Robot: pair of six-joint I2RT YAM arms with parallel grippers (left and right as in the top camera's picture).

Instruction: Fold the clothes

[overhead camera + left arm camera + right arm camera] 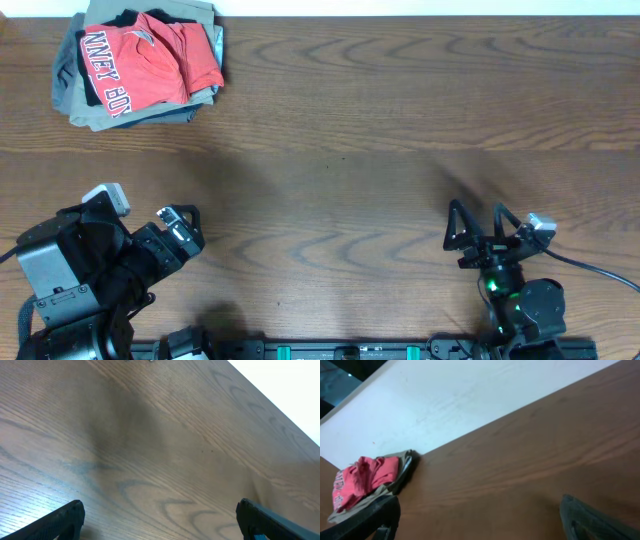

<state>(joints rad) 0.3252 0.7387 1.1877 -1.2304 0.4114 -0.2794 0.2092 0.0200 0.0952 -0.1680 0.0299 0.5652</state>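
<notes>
The clothes [150, 55], a coral-red T-shirt with white block lettering, lie crumpled on top of a pile at the table's far left corner. In the right wrist view the clothes [362, 480] show at the left edge, far ahead of the fingers. My left gripper [190, 226] sits near the front left, open, with only bare wood between its fingers [65, 517]. Near the front right, my right gripper [478, 218] stands open and empty, its dark fingers [585, 517] wide apart. Both grippers are far from the shirt.
Under the red shirt lie a black garment [97, 97] and grey and khaki garments [92, 117]. The wooden table [340, 150] ends at a white strip [420, 7] along the far edge. The arm bases [70, 290] stand along the front edge.
</notes>
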